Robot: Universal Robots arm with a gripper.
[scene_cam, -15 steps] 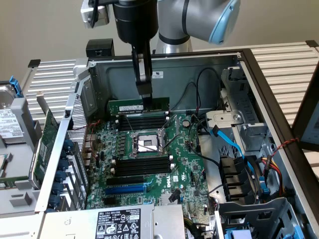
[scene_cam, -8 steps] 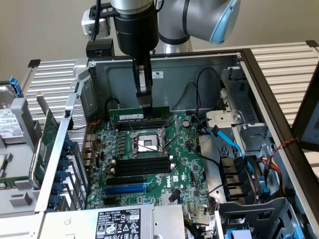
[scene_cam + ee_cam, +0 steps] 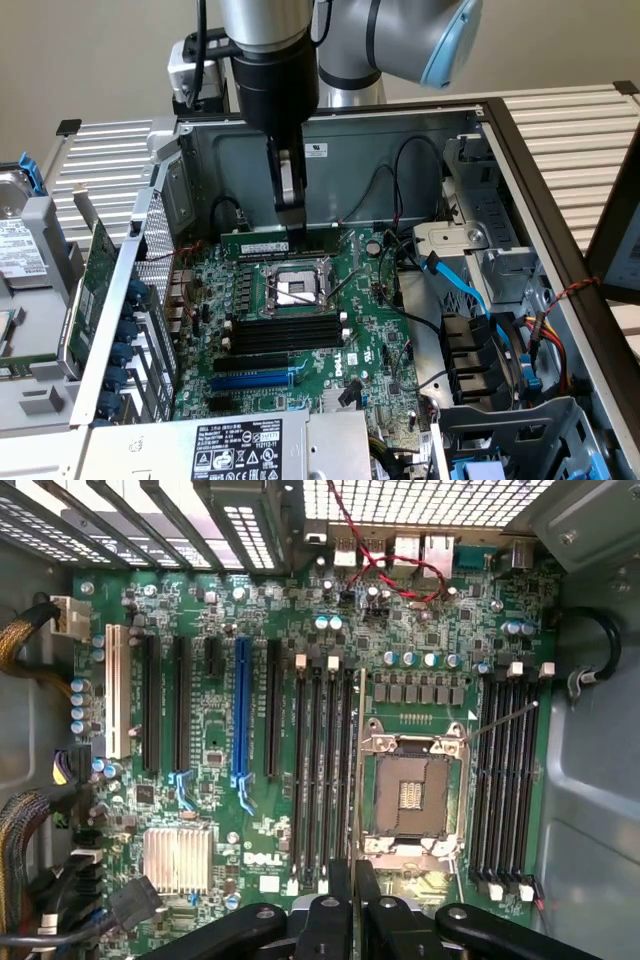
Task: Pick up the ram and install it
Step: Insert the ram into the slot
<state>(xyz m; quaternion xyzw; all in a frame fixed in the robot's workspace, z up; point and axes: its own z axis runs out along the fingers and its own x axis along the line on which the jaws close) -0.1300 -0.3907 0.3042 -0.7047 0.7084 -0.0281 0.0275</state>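
Closest to me, along the near edge of the open computer case (image 3: pixel 420 130), lies the power supply (image 3: pixel 240 450) with its white rating label, and beyond it spreads the green motherboard (image 3: pixel 365 350). Over the board hangs the gripper (image 3: pixel 288 222), its two fingers pinched on the top edge of the ram (image 3: pixel 250 243), a little off the stick's middle. The ram is off the board, held level with its contact edge pointing down and its length running the same way as the black memory slots (image 3: pixel 275 333). From where I stand it shows across the far edge of the CPU socket (image 3: pixel 292 290), toward the case's back wall. Looking down from the wrist, the dark fingertips (image 3: pixel 338 890) sit close together over the strip between the socket and one bank of slots (image 3: pixel 325 770), with a second bank (image 3: pixel 505 780) on the socket's other side, near the case wall. I cannot tell which bank the stick is really over, since it rides above the board. By my reckoning the pick-up is done and the carry to a slot is under way; nothing is seated yet. Seating would call for the stick's lower edge to sit square over one empty slot, its notch matching the slot's key and the white end latches tipped open, then a straight, even press downward. A tilt or a small sideways miss could jam an end against a neighbouring slot.
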